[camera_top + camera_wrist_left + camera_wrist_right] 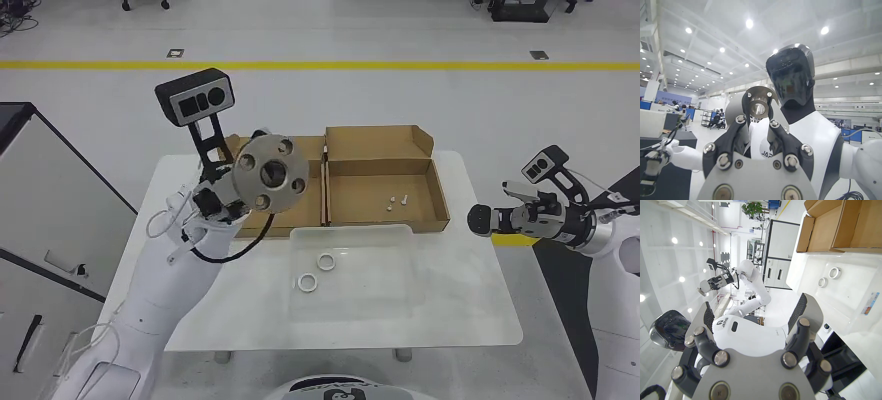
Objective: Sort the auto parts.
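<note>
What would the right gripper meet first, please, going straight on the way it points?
Probably nothing near: the right gripper points sideways above the white table; farther on, perhaps the left gripper with its round metal flange.

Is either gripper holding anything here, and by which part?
The left gripper holds a round metal flange, clamped by its central hub. The right gripper is open and empty.

the left gripper, clamped on a metal flange, hangs over the left cardboard box and blocks most of its mouth from above. the right cardboard box and the clear bin stand open-topped within raised walls. the right gripper, jaws apart, sits beyond the table edge, well apart from them
</note>
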Motion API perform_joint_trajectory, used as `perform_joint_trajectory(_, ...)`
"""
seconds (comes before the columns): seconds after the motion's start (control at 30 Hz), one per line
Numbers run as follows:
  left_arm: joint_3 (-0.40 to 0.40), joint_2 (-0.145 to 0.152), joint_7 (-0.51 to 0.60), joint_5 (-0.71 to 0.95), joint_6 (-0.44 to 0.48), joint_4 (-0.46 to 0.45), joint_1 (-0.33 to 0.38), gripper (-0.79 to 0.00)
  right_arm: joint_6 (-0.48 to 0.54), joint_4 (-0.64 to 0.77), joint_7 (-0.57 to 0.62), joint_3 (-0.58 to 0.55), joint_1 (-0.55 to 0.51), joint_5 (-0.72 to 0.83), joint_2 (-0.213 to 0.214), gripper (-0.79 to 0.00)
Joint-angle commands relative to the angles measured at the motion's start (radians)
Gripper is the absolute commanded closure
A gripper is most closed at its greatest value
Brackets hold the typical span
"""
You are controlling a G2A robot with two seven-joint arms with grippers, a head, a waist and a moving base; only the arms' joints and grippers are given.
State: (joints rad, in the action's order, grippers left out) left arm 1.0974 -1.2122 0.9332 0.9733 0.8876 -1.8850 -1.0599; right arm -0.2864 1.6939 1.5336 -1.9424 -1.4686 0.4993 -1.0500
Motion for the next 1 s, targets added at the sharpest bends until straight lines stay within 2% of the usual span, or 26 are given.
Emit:
perform_joint_trajectory(0.0,0.002,-0.002,0.001,0.038,-0.001,-0.016,-0.005,0.000,0.000,0.000,0.000,0.000,0.000,0.000,0.000,-0.785)
perform_joint_trajectory(0.13,0.021,-0.009,0.011,0.103,-0.012,-0.030,-0.017,0.000,0.000,0.000,0.000,0.000,0.000,0.000,0.000,-0.785)
perform_joint_trajectory(0.3,0.053,-0.020,0.049,0.101,-0.049,-0.020,-0.032,0.000,0.000,0.000,0.000,0.000,0.000,0.000,0.000,-0.785)
perform_joint_trajectory(0.57,0.086,-0.028,0.079,-0.041,-0.079,0.013,-0.040,0.000,0.000,0.000,0.000,0.000,0.000,0.000,0.000,-0.785)
perform_joint_trajectory(0.97,0.064,0.005,0.056,-0.282,-0.056,0.039,-0.023,0.000,0.000,0.000,0.000,0.000,0.000,0.000,0.000,-0.785)
